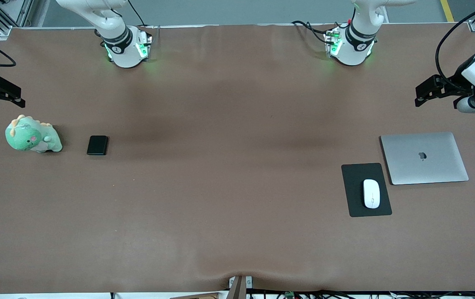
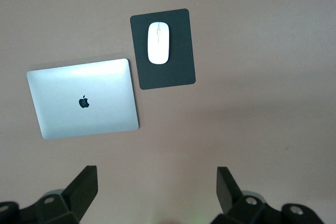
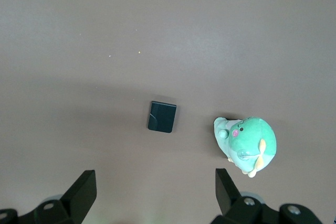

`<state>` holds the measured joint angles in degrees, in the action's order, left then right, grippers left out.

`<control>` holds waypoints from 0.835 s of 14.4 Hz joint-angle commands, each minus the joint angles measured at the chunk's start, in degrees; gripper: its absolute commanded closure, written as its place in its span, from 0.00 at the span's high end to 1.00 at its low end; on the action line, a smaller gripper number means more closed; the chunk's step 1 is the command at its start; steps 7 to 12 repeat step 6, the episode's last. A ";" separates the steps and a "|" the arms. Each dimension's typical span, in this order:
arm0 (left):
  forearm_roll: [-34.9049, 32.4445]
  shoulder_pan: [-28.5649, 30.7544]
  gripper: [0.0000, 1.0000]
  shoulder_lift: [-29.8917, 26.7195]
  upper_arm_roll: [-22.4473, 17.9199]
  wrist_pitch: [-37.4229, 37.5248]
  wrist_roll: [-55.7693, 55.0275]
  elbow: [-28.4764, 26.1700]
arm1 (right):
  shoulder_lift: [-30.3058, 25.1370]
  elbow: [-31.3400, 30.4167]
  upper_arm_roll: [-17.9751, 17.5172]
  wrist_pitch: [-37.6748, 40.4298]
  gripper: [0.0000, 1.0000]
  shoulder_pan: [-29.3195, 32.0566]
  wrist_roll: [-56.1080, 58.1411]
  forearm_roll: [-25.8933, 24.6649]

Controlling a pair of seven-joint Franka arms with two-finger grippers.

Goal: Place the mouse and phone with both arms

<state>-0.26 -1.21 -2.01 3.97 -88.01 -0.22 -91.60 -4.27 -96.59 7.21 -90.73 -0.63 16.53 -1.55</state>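
I see bare bench around the phone (image 1: 97, 145) except toward the plush dinosaur (image 1: 33, 136) near it. The mouse (image 1: 371, 193) sits on a black pad (image 1: 353, 195), the closed laptop (image 1: 424, 158) just beside that pad; I read the bench middle as open.

The mouse (image 1: 371, 193), a small glossy white oval with a thin centre line, lies flat on a black pad (image 1: 355, 203) toward the left arm's end of the table. The phone (image 1: 97, 145), a small black rounded slab, lies flat toward the right arm's end, well apart from the mouse.
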 commanded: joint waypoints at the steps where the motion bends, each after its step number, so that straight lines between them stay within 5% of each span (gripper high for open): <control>1: 0.26 0.16 1.00 0.52 -0.11 -0.06 0.40 0.89 | -1.71 -1.41 -0.26 0.03 1.00 0.10 0.17 -1.35; 12: 0.26 0.16 1.00 0.52 -0.11 -0.06 0.48 0.89 | -1.71 -1.33 -0.26 -0.06 1.00 -0.25 0.17 -1.27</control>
